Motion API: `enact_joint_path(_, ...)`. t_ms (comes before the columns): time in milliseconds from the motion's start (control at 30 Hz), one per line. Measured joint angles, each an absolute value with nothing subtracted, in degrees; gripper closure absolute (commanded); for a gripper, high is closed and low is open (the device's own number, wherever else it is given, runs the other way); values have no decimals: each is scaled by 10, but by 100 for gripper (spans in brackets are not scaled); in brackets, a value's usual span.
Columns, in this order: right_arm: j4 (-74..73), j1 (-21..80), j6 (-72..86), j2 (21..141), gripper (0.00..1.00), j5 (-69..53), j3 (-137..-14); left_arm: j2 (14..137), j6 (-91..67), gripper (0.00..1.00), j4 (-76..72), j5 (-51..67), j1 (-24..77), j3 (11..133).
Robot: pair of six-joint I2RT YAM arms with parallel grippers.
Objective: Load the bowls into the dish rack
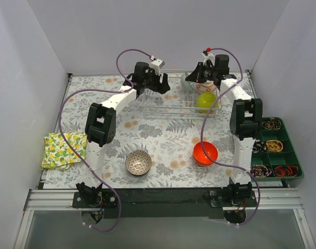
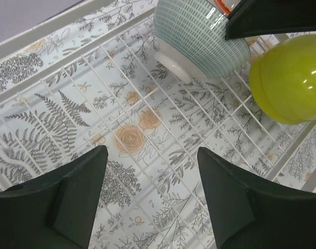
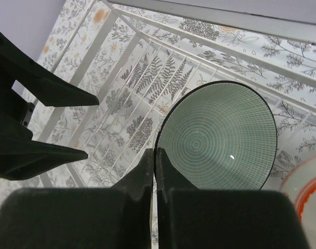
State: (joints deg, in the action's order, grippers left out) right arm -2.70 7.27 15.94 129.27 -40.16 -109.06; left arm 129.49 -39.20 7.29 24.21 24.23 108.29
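The wire dish rack (image 1: 173, 106) stands at the back middle of the table. One lime-green bowl (image 1: 206, 102) sits in its right end, also in the left wrist view (image 2: 290, 78). My right gripper (image 3: 155, 153) is shut on the rim of the pale blue-green bowl (image 3: 217, 137) and holds it tilted over the rack's right part (image 1: 186, 80). A red-and-white patterned bowl (image 3: 305, 199) is beside it. My left gripper (image 2: 152, 155) is open and empty above the rack's wires (image 2: 163, 119). The orange-red bowl (image 1: 205, 152) and the dark brown-and-white patterned bowl (image 1: 138, 162) lie on the table in front. The second lime-green bowl is not in view.
A yellow-patterned cloth (image 1: 63, 149) lies at the left table edge. A dark green compartmented tray (image 1: 276, 148) with small items stands at the right edge. The two grippers are close together over the rack, the left one (image 1: 162, 83) and the right one (image 1: 196, 78).
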Motion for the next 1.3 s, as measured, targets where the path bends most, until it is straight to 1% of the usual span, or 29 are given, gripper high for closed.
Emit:
enact_joint_path(33, -21, 67, 175, 1293, 99, -407, -1085, 1298, -393, 37, 73, 244, 243, 1090)
enact_joint_path(67, -14, 62, 185, 1293, 99, -409, -1080, 1306, -395, 45, 74, 245, 243, 1102)
enact_joint_path(100, -7, 57, 196, 1293, 99, -411, -1075, 1315, -397, 59, 72, 246, 244, 1118)
enact_joint_path(133, 6, 51, 209, 1293, 99, -418, -1068, 1327, -398, 70, 69, 247, 246, 1137)
enact_joint_path(200, 23, 43, 224, 1293, 99, -426, -1060, 1346, -403, 86, 64, 248, 249, 1163)
enact_joint_path(233, 31, 39, 230, 1293, 99, -430, -1057, 1357, -402, 100, 62, 249, 250, 1175)
enact_joint_path(333, 50, 36, 242, 1293, 99, -438, -1045, 1387, -400, 100, 49, 249, 257, 1200)
enact_joint_path(567, 66, 31, 247, 1282, 99, -443, -1024, 1437, -399, 100, 39, 240, 268, 1204)
enact_joint_path(1067, 40, 2, 229, 1246, 99, -422, -992, 1444, -399, 100, 28, 232, 271, 1204)
enact_joint_path(1167, 31, -12, 224, 1237, 95, -417, -985, 1444, -399, 100, 22, 231, 271, 1197)
enact_joint_path(1300, 20, -27, 219, 1234, 84, -401, -985, 1444, -399, 100, 15, 233, 271, 1178)
